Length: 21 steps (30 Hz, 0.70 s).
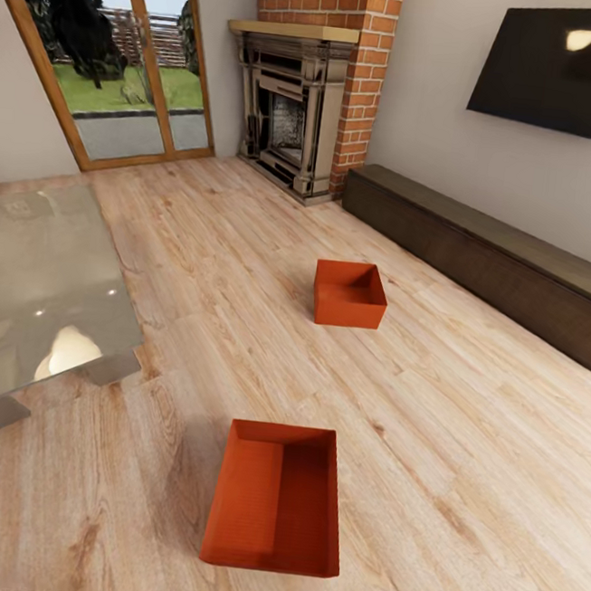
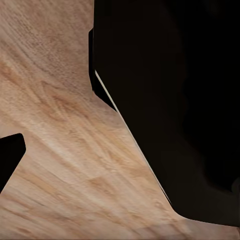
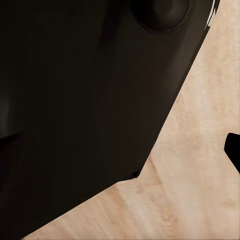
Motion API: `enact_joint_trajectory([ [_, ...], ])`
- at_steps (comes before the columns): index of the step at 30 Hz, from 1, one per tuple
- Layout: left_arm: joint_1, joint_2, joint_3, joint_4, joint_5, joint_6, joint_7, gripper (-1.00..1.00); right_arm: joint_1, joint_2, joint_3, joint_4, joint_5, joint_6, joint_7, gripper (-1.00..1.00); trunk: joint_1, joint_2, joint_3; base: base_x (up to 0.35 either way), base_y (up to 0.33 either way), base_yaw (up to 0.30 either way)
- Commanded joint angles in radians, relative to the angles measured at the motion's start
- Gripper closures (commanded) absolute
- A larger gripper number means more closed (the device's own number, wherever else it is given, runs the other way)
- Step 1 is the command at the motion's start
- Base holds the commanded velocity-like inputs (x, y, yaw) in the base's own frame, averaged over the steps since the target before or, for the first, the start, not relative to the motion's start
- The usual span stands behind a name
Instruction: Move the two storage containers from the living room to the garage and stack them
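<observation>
From the head: two orange-red open rectangular bins on the light wood plank floor [image 1: 460,458], the near one [image 1: 277,501] well apart from the far one [image 1: 350,294], which sits before the long dark low cabinet [image 1: 491,254], right of the glass-topped table [image 1: 32,295]. Left wrist: black robot body [image 2: 170,100] over planks. Right wrist: likewise; cannot tell either hand's opening or hold.

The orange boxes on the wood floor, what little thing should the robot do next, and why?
Probably roll forward to the nearer storage container. It sits open on the light plank floor just ahead, while the farther storage container lies beyond, near the dark low cabinet. Both are in the living room and neither is held yet, so closing in comes first.
</observation>
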Motion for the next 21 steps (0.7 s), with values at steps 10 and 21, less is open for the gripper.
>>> enact_joint_trajectory([
  [10, 0.0, 0.0, 0.0, 0.0, 0.01, -0.002, 0.0, -1.0, -0.001, -0.001, 0.005, 0.003, -0.011, -0.006, 0.007, -1.0, 0.0, 0.0, -0.013, 0.0, 0.0, 0.0],
  [21, 0.0, 0.0, 0.0, 0.0, 0.01, -0.002, 0.0, -1.0, -0.001, -0.001, 0.005, 0.003, -0.012, -0.005, 0.007, -1.0, 0.0, 0.0, -0.013, 0.0, 0.0, 0.0],
])
